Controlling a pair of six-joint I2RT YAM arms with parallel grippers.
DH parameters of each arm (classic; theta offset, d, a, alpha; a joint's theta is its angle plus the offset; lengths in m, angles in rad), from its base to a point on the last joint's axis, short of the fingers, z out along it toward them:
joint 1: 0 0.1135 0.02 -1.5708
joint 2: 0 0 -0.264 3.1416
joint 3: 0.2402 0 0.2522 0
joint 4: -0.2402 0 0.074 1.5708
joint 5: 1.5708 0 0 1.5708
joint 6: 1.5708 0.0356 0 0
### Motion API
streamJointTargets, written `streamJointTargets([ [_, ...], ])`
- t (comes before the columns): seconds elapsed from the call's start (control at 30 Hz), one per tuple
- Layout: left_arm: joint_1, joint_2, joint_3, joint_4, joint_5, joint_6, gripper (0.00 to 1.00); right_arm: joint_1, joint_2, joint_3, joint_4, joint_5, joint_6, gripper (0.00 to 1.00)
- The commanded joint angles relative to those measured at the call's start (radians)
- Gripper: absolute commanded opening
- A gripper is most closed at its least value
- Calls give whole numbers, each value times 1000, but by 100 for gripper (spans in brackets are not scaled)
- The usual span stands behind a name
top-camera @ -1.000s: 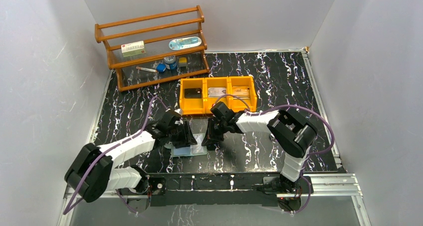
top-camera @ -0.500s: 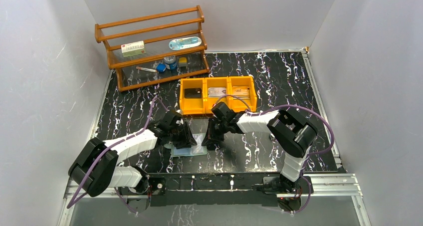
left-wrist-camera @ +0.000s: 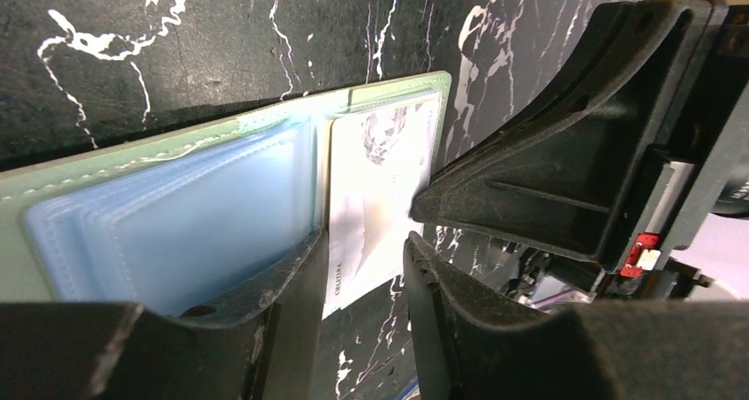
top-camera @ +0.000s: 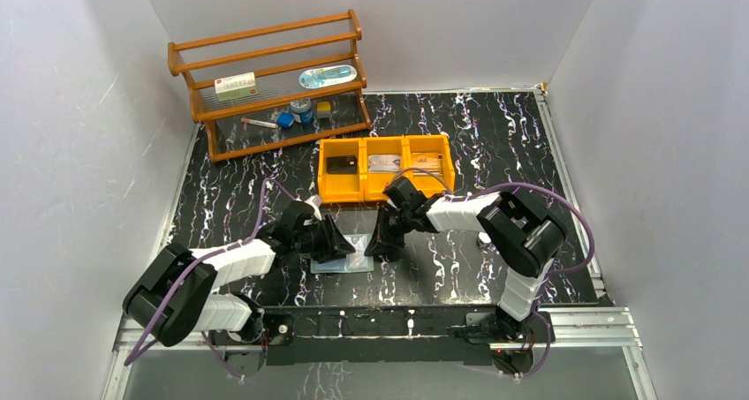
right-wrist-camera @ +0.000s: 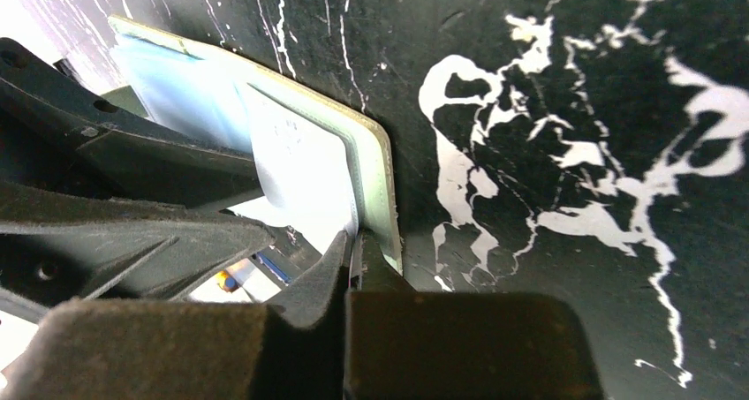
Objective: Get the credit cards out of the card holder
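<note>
The card holder (top-camera: 343, 259) lies open on the black marbled table between my two grippers. It has a pale green cover (left-wrist-camera: 106, 166) and bluish clear sleeves (left-wrist-camera: 177, 219). A white credit card (left-wrist-camera: 382, 184) lies in its right-hand pocket. My left gripper (left-wrist-camera: 364, 272) is open: one finger (left-wrist-camera: 283, 285) rests on the sleeves and the card's corner lies loose in the gap. My right gripper (right-wrist-camera: 351, 252) is shut on the edge of that card (right-wrist-camera: 305, 175), beside the cover's rim (right-wrist-camera: 378, 166). Seen from above, the left gripper (top-camera: 341, 244) and right gripper (top-camera: 378, 246) almost meet.
An orange three-compartment bin (top-camera: 364, 191) stands just behind the grippers, holding a dark item (top-camera: 341, 164), a silvery card (top-camera: 385, 162) and a tan card (top-camera: 425, 162). A wooden rack (top-camera: 274, 82) with small items fills the back left. White walls close in both sides.
Both grippers and the card holder have shifted slightly to the right. The left forearm has dropped lower and reaches further across.
</note>
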Motion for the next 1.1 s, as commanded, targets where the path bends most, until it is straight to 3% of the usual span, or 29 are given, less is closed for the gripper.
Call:
streamJointTargets([
  [0.0,-37,139,-115,92,61,-35,34,25,106,-38,-93,164,-60,4],
  [0.3,-37,21,-129,206,117,-61,16,25,145,-47,-42,119,-57,5],
  [0.53,-36,-54,-89,175,141,-44,0,25,126,-38,-20,106,-59,13],
  [0.67,-37,-83,-72,150,145,-25,0,25,98,-31,-10,105,-59,21],
  [0.9,-38,-95,-59,152,157,-16,0,25,60,-14,-5,92,-62,26],
  [1.0,-38,-110,-58,143,153,-13,0,25,41,-13,-9,94,-67,13],
  [1.07,-37,-125,-54,133,148,-10,0,24,32,-11,-10,90,-67,10],
])
